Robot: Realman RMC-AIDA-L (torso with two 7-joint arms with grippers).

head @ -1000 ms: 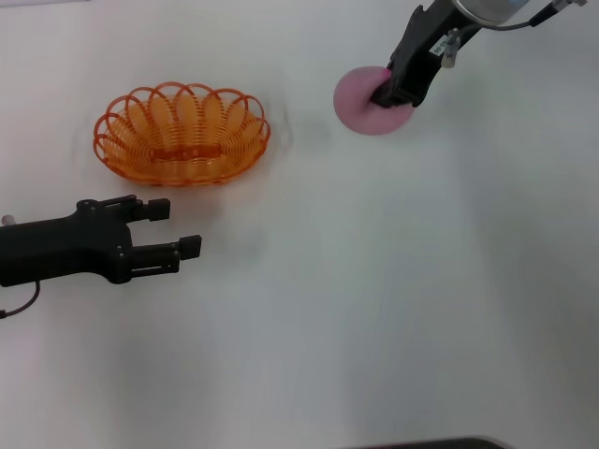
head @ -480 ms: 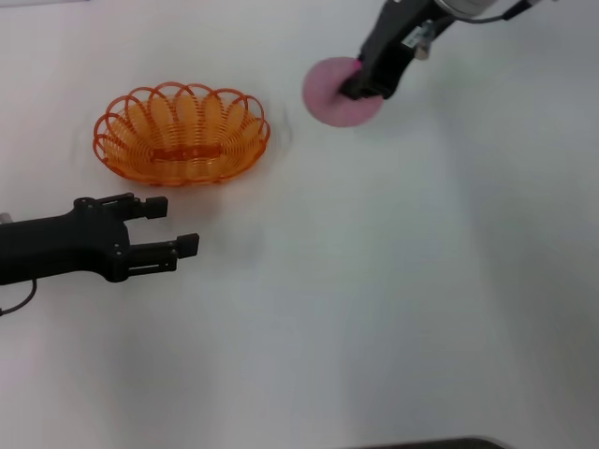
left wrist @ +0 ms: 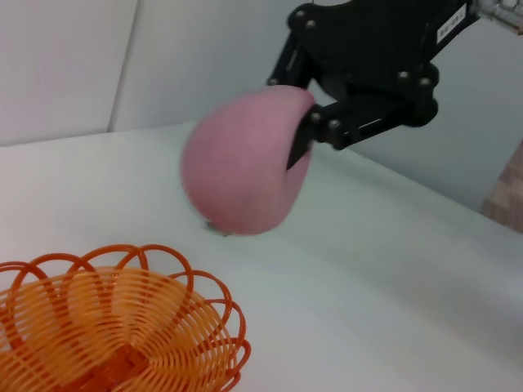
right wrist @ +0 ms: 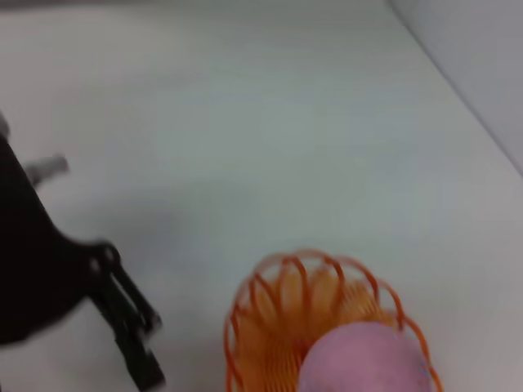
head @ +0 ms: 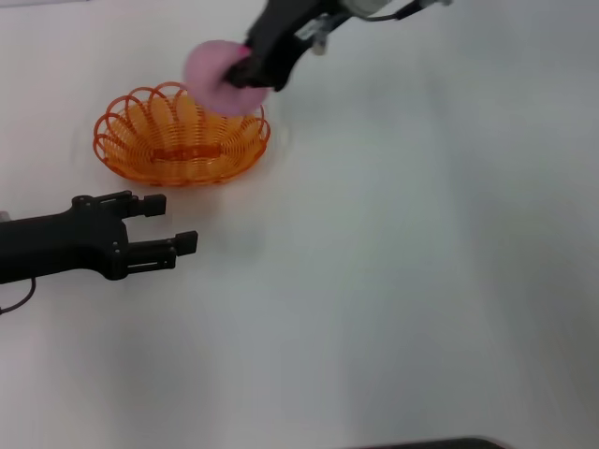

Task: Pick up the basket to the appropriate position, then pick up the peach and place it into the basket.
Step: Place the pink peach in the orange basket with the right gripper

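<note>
The orange wire basket (head: 178, 136) rests on the white table at the left; it also shows in the left wrist view (left wrist: 106, 327) and the right wrist view (right wrist: 319, 310). The pale pink peach (head: 213, 75) hangs in the air over the basket's right rim, held by my right gripper (head: 245, 73), which is shut on it. From the left wrist the peach (left wrist: 241, 163) sits in the black fingers (left wrist: 327, 122) above the table, beyond the basket. In the right wrist view the peach (right wrist: 364, 359) covers part of the basket. My left gripper (head: 173, 224) lies open, empty, just in front of the basket.
The white table (head: 412, 281) stretches wide to the right and front of the basket. My left arm's black body (head: 56, 248) lies along the left edge. A pale wall (left wrist: 65, 65) rises behind the table.
My right gripper has carried the peach leftward, from the table's upper middle to above the basket's right rim. The left gripper and the basket have stayed put.
</note>
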